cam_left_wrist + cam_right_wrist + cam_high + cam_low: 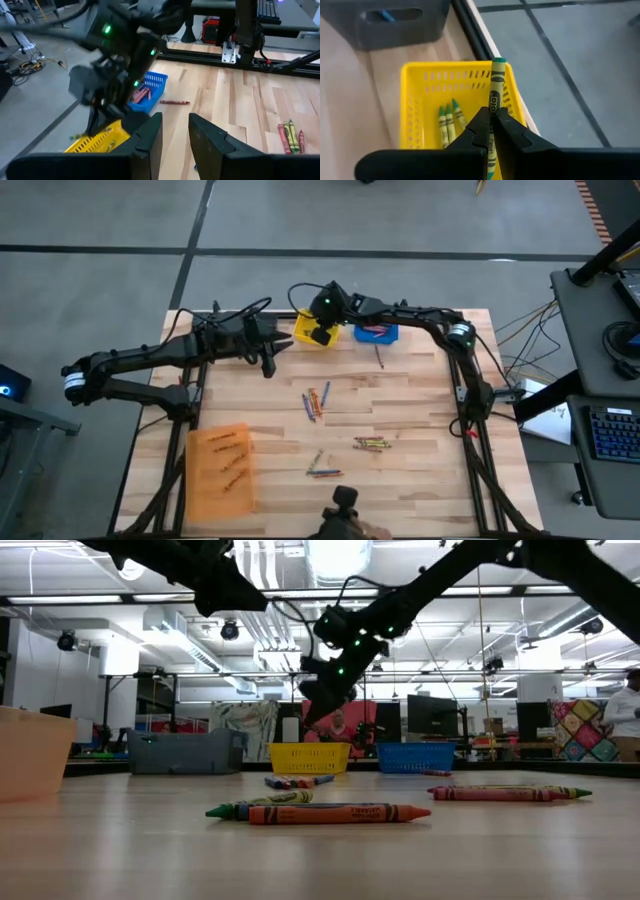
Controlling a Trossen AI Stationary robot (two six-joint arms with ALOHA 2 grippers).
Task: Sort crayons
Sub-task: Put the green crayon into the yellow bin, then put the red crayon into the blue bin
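Observation:
My right gripper (320,335) hangs over the yellow bin (420,80) at the table's far edge, shut on a yellow-green crayon (496,80). Three green crayons (449,120) lie in that bin. My left gripper (175,120) waits open and holds nothing, in the air left of the yellow bin (305,328). Loose crayons lie flat on the table in groups (315,400) (372,443) (322,470), and a single one (380,358) lies near the blue bin (376,333). My right gripper pinches the yellow-green crayon between its two fingers, on the wrapped shaft (493,104) back from the tip. The crayon lies along the fingers and sticks out past their ends, its tip (498,61) over the yellow bin's rim. It is lifted clear, slanting down.
A grey bin (185,752) stands at the far left beside the yellow one, and an orange bin (220,470) holding crayons sits at the near left. The blue bin (147,90) also holds crayons. Bare wood lies between the crayon groups.

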